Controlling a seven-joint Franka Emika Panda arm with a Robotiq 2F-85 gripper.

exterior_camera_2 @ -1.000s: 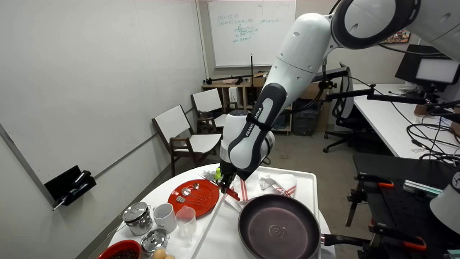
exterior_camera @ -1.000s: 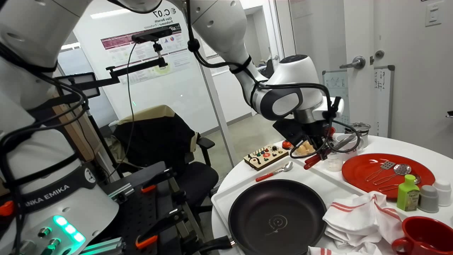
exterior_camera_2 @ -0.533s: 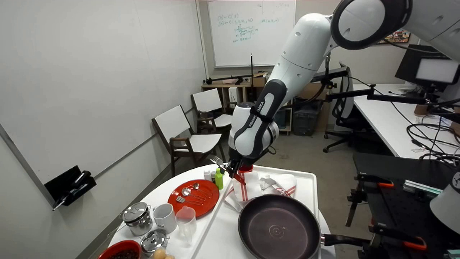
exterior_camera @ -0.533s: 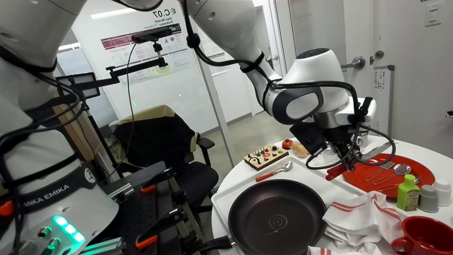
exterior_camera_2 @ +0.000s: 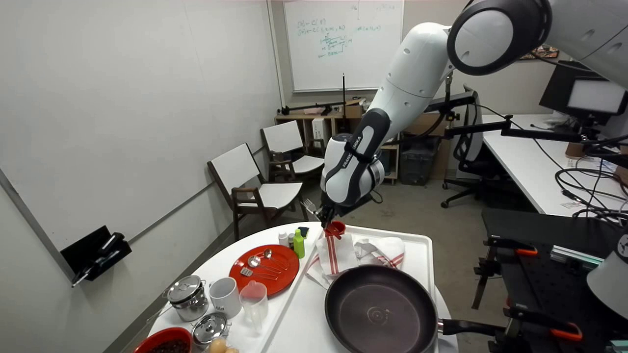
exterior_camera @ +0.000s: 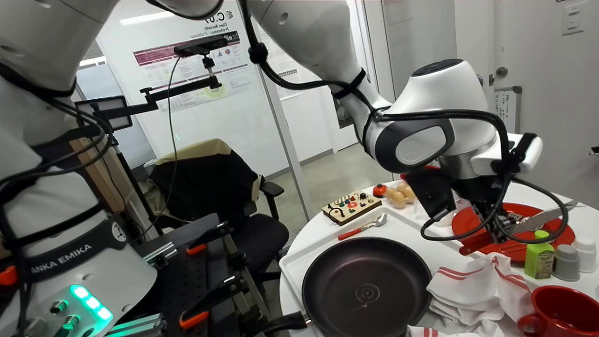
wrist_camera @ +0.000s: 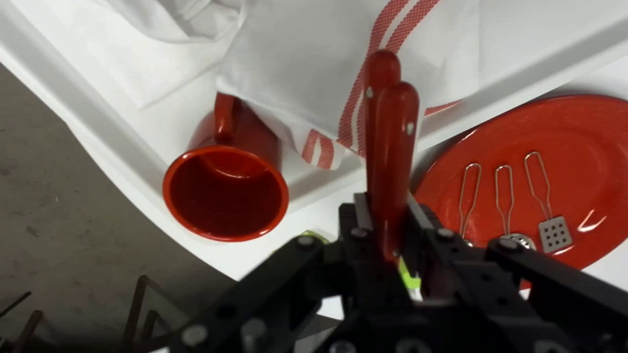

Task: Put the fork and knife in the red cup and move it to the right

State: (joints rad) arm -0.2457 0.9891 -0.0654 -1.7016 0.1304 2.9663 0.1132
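In the wrist view the gripper (wrist_camera: 391, 213), blurred and cropped below, hides from us most of the metal of the fork (exterior_camera_2: 310, 206) and the knife (exterior_camera: 545, 219) (which of the two red handles (wrist_camera: 396, 132) is whose, we cannot tell). In an exterior view we miss part of the red cup (exterior_camera: 564, 311) past the right and lower edges; in an exterior view the lower edge crops the black pan (exterior_camera_2: 380, 314) and the red bowl (exterior_camera_2: 165, 334), whose dark contents we find too small to name.
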